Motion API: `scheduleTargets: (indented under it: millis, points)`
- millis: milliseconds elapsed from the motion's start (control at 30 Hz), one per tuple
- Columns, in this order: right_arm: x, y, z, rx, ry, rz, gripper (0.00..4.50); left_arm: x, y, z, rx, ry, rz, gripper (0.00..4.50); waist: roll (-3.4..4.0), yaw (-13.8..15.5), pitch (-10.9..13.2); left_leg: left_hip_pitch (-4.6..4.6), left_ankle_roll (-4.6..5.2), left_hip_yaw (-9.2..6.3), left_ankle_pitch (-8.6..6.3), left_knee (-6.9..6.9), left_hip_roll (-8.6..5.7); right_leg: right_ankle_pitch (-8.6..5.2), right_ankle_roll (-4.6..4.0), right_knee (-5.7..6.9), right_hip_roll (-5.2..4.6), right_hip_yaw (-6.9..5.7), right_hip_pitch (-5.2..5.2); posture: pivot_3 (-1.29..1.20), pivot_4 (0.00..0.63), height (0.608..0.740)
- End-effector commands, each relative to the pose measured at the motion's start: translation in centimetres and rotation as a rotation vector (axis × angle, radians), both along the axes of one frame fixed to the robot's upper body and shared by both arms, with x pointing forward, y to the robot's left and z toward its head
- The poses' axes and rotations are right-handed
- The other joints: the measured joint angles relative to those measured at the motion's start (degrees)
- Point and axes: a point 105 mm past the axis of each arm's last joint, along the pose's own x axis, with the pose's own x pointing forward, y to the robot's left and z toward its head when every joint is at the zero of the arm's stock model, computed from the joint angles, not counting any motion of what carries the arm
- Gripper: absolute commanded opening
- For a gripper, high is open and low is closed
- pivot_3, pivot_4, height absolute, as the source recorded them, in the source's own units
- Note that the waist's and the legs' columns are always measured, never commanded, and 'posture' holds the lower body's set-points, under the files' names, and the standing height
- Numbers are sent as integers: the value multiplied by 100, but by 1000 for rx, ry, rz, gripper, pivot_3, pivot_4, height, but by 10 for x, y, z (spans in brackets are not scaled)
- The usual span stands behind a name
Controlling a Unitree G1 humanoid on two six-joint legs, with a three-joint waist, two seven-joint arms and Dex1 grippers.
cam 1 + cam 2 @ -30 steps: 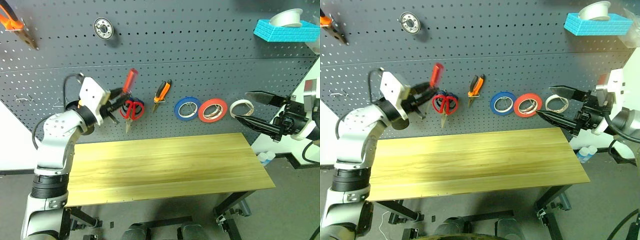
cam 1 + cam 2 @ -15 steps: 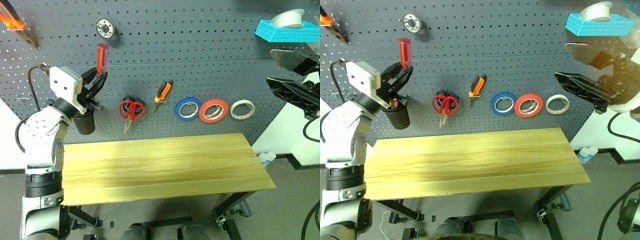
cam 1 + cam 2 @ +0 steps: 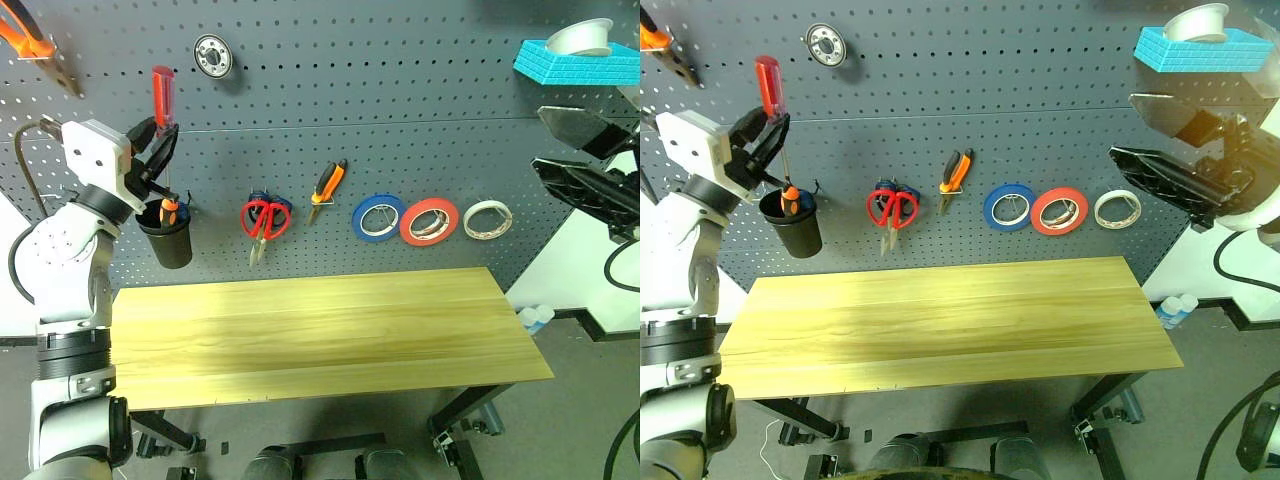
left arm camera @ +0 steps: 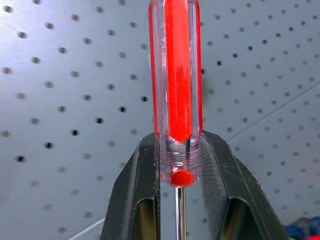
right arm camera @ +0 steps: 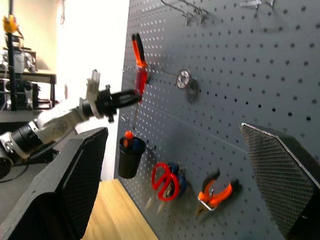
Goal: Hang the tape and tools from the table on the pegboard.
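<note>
Dark grey pegboard [image 3: 400, 90] is carrying the red scissors [image 3: 264, 219], pliers [image 3: 326, 184] and red-orange tape [image 3: 429, 221] above the bare desk [image 3: 320, 330]. At ten o'clock, the left claw [image 3: 158, 150] is pinching the red-handled screwdriver [image 3: 162, 95] upright over a black cup [image 3: 168, 238]. At three o'clock, the right claw [image 3: 585, 160] is hanging spread wide.

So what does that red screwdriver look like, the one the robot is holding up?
The screwdriver has a see-through plastic handle with a bright red core and a thin metal shaft. It stands upright, handle on top. The left pincer is shut on the bottom of the handle, one black finger on each side. It is held close in front of the grey pegboard, with the shaft pointing down into a black cup hanging there.
</note>
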Motion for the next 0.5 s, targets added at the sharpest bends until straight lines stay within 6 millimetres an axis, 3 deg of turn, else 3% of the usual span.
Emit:
scheduleTargets:
  millis: [33, 233, 500]
  points:
    - [-3, 1, 5, -13, -40, -4, 4500, -9, 11, 25, 22, -106, 42, 691, 0, 4, 0, 0, 0, 0, 0, 0, 0, 0, 0, 0, 0, 0, 0, -113, 0, 717]
    - [0, 0, 2, -24, -33, -12, 4500, -15, 15, 31, 38, -137, 58, 691, 1, 46, -1, 0, 0, 0, 0, 0, 0, 0, 0, 1, 0, 0, -1, -111, 0, 717]
    - [1, -2, -1, -35, -9, -23, 4500, -4, 32, 4, -49, -69, 113, 691, 2, 57, -1, 1, 0, 0, 0, 1, 0, 0, 0, 1, 0, 0, 0, -127, 0, 717]
